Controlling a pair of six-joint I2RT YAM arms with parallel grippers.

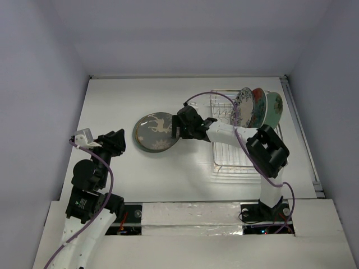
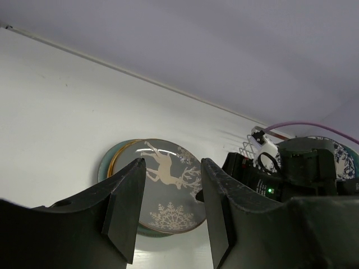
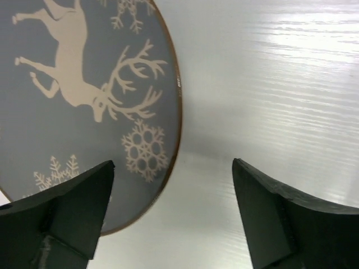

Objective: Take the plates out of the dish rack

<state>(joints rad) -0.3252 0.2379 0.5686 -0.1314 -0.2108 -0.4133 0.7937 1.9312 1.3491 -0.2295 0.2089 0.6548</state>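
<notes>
A: Starting with largest. Noting white table, then rack along its right side, close to right arm's base. Probably explains why unloading falls to that arm.

B: Agreed. Seeing no plates in near part of rack. Counting three at far end, on edge between prongs: blue-white floral, red, mint green. Standing upright leaves rims exposed for a pinch from above.

A: Moving on to stack?

B: Yes. Sits mid-table, left of rack and apart from it. Topped by deer plate, flat, face up. Showing other rims beneath in left wrist view; cannot fix how many. Presumably put between arms for reach from either side.

A: State of right gripper?

B: Hovers low across right rim of deer plate, spread wide, gripping nothing. Puts one finger over plate, other over bare table. Suits an edge pinch; reads as set-down done, judgement only.

A: And left gripper?

B: Parked left of stack, well clear, pointing toward it. Partly spread, empty. Likely held out of right arm's path.

A: Progress?

B: Judging about midway; three to go.
</notes>
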